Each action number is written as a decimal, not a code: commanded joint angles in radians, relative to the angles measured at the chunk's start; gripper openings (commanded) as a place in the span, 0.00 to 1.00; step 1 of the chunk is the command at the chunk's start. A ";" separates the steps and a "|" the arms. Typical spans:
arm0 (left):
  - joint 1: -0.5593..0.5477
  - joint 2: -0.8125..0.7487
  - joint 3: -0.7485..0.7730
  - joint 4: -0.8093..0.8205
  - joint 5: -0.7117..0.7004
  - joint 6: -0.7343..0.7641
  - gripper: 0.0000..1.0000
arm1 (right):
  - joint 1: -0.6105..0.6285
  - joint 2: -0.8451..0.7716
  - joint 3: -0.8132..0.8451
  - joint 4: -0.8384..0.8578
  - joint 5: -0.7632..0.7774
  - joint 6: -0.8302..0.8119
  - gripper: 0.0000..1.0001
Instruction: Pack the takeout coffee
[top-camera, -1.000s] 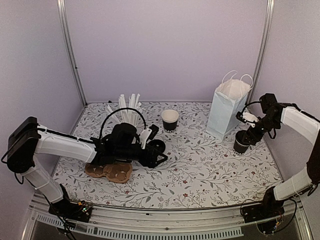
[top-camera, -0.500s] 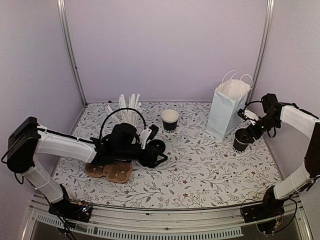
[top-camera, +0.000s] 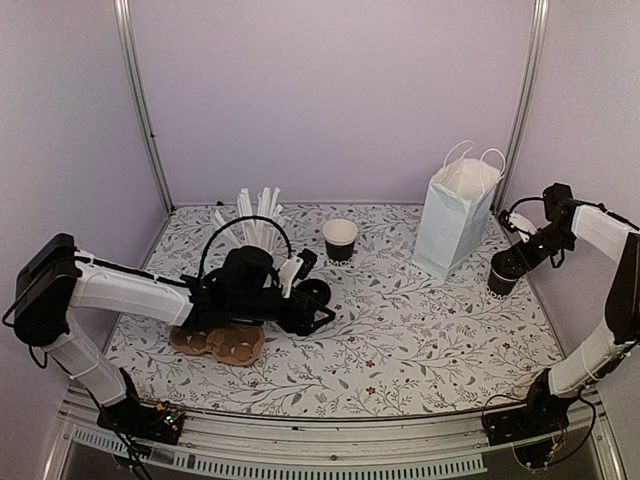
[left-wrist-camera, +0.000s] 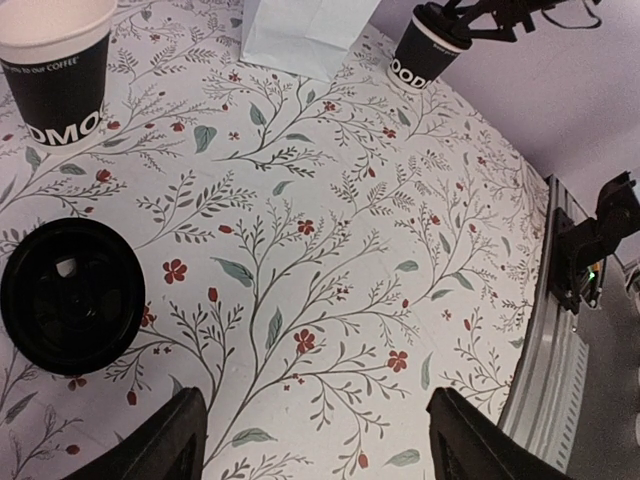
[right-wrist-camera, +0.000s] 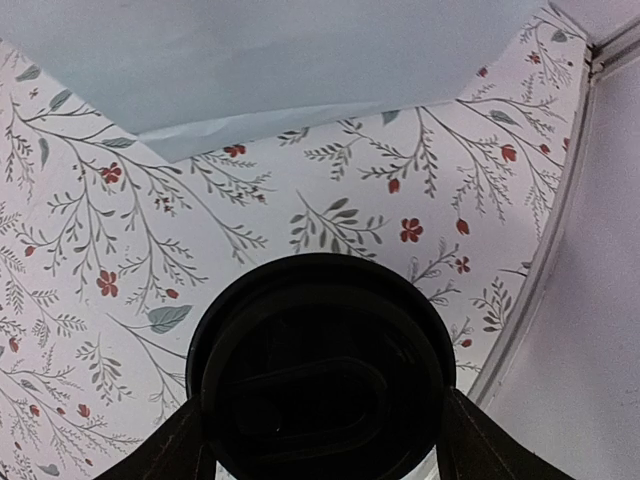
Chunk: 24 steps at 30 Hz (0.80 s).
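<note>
The right hand (right-wrist-camera: 325, 435) is clasping the lidded cup (right-wrist-camera: 320, 360) from above, its two fingers pressing in on either side of the black top. The cup is standing upright at the far right of the counter (top-camera: 400, 340), close to the side wall, though I can't tell whether its base is resting down or hanging just clear. The pale blue bag (top-camera: 455, 220) is standing just to the left of it, its mouth facing up and well above the cup's top. So I reckon the cup is needing a lift up and leftward before going down inside, and the right arm is plainly the nearer one for that. The left hand (left-wrist-camera: 315, 450) is hanging wide open and empty, with the flat black lid (left-wrist-camera: 70, 300) just beside it. The open cup (left-wrist-camera: 55, 70) is standing beyond that, some way from the bag.
</note>
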 joint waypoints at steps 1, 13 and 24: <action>-0.005 -0.023 -0.009 0.031 0.010 0.000 0.78 | -0.059 0.038 0.055 0.004 0.014 0.001 0.75; -0.005 -0.025 0.001 0.014 0.011 0.007 0.78 | -0.062 0.000 0.073 -0.010 0.004 0.027 0.99; -0.007 -0.009 0.030 0.009 0.017 0.010 0.78 | -0.064 -0.048 0.102 -0.025 0.017 0.049 0.98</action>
